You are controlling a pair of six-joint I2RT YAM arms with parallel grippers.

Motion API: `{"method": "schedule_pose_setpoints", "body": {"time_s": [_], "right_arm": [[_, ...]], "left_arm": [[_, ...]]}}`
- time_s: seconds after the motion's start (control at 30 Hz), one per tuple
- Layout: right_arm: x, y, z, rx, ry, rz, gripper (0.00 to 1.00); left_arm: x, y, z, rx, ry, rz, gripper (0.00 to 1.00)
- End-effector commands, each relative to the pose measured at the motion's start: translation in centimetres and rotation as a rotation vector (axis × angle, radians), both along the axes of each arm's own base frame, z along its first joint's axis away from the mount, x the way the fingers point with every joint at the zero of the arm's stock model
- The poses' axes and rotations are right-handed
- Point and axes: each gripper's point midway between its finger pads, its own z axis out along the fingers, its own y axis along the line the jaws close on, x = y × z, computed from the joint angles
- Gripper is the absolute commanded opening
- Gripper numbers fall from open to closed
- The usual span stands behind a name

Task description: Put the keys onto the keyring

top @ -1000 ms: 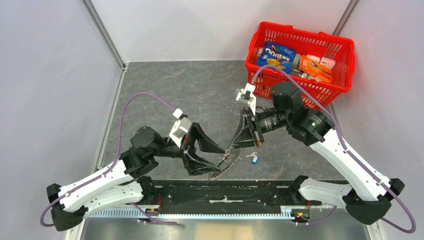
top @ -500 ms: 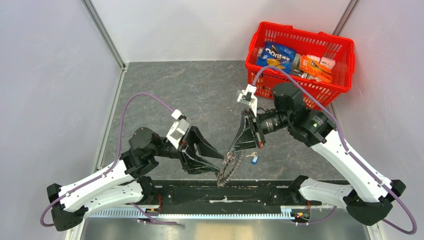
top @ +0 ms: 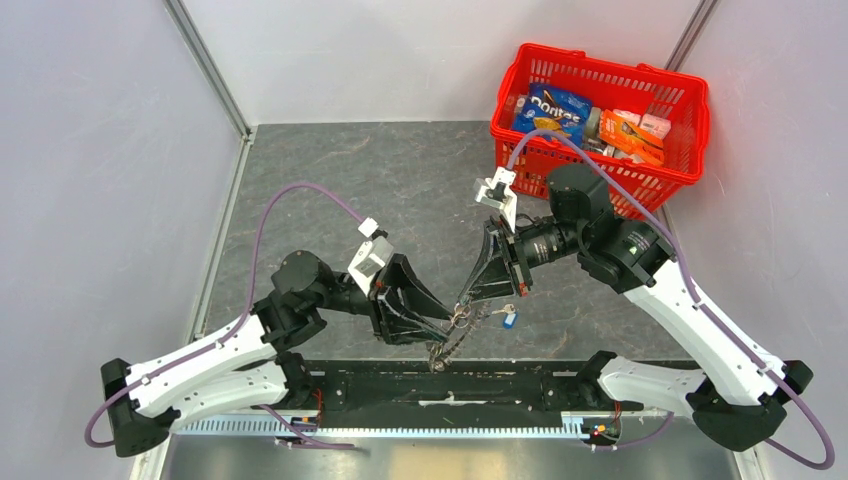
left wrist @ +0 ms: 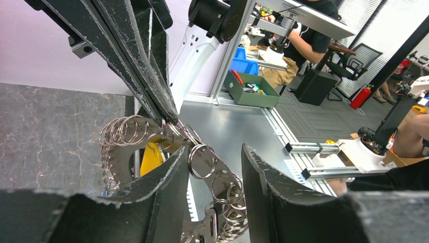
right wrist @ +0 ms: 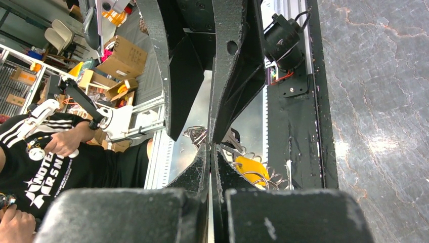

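Keyring (left wrist: 124, 147) of small silvery metal rings with a yellow tag hangs pinched in my right gripper (right wrist: 210, 152), left gripper (left wrist: 215, 152) parted around it.

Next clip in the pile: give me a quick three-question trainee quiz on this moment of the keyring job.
1. True or false: the right gripper is shut on the keyring.
2. Where is the blue-tagged key? A) clamped in the right gripper B) lying on the table, right of the keyring C) threaded on the keyring
3. Fill in: in the left wrist view, the tag among the rings is ____.
Key: 1 true; 2 B; 3 yellow.
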Motion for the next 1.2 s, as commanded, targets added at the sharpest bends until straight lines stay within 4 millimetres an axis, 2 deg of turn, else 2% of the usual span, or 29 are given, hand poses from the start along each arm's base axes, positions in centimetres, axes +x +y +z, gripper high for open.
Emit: {"method": "schedule_pose_setpoints", "body": {"time_s": [0.0, 0.37, 0.73, 1.17], "right_arm": [[-1.1, -0.4, 2.9, 0.081, -0.072, 0.038, 0.00], [-0.8, -0.5, 3.1, 0.076, -0.082, 0.012, 0.00], [-0.8, -0.6, 3.1, 0.076, -0.090, 0.001, 0.00], [-0.5, -0.9, 0.9, 0.030, -0.071, -0.044, 0.00]], "left_arm": [[-0.6, 0.2, 0.7, -0.029, -0.005, -0.033, 0.47], [-0.9, 0.7, 0.6, -0.033, -0.001, -0.033, 0.33], [-0.8, 0.7, 0.6, -0.032, -0.002, -0.023, 0.02], [-0.9, 1.2, 1.9, -0.077, -0.018, -0.007, 0.02]]}}
